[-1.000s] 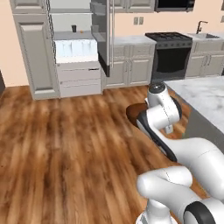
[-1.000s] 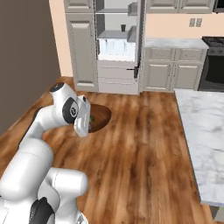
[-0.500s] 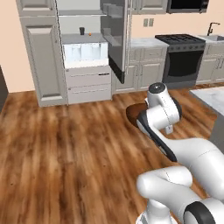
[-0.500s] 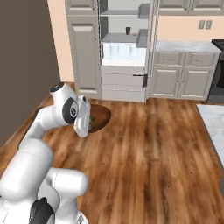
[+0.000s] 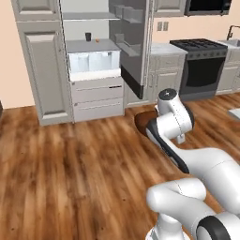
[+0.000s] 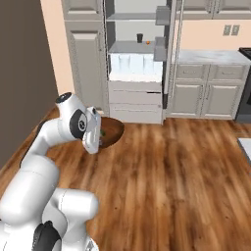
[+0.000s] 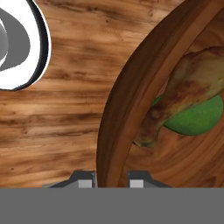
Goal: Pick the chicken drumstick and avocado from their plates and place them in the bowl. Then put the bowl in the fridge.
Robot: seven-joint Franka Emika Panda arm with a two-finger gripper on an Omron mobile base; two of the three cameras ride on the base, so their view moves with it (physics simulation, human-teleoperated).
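Two foods inside the bowl: chicken drumstick lying across the avocado, touching it, both resting against the inner wall. Seen from the hand camera, claw pinching the bowl's rim, one dark tip on the outer side and one on the inner side, rim running up between them. Bowl carried above the wooden floor, not set on anything.

From the left base camera, reddish-brown bowl partly hidden behind the white arm, just in front of the wrist. From the right base camera, bowl sticking out to the right of the arm's hand, a speck of green showing at its near edge beside the wrist.

Ahead, fridge standing open: door swung out to the right with shelves on its inner face, grey inner shelves, a clear compartment and white drawers below. On the middle shelf, a small dark cup and a tiny orange item, apart from each other. Same open fridge in the right base camera, well apart from the bowl. Black oven to the fridge's right, pale grey cabinets with a pale worktop between.
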